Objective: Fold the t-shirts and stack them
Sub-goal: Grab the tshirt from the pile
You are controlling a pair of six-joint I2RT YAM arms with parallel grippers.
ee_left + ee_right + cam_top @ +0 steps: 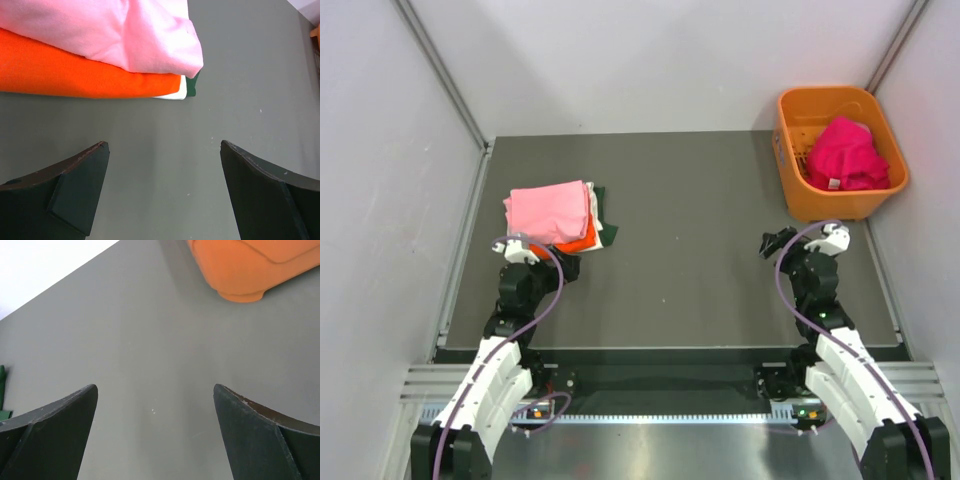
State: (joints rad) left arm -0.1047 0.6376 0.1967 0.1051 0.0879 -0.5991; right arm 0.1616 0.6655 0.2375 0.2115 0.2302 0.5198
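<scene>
Left gripper [162,145]: jaws spread wide, holding nothing, just short of the folded stack [555,215] on the left of the table [690,230]. Right gripper [155,387]: likewise wide and empty, near the orange basket [788,140].

Overhead view alone: crimson-pink t-shirt [845,155] crumpled inside the basket.

Left wrist view, close up: light pink t-shirt [125,35] over orange t-shirt [75,75], with white t-shirt [179,92] and dark green t-shirt [192,85] edging out beneath.

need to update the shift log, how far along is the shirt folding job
Done: a folded stack at the left, light pink cloth t-shirt on top, orange t-shirt beneath, white t-shirt and dark green t-shirt below. In hand: nothing; the left gripper and right gripper are open and empty. Left: the crumpled crimson-pink t-shirt in the rigid orange plastic basket.
</scene>
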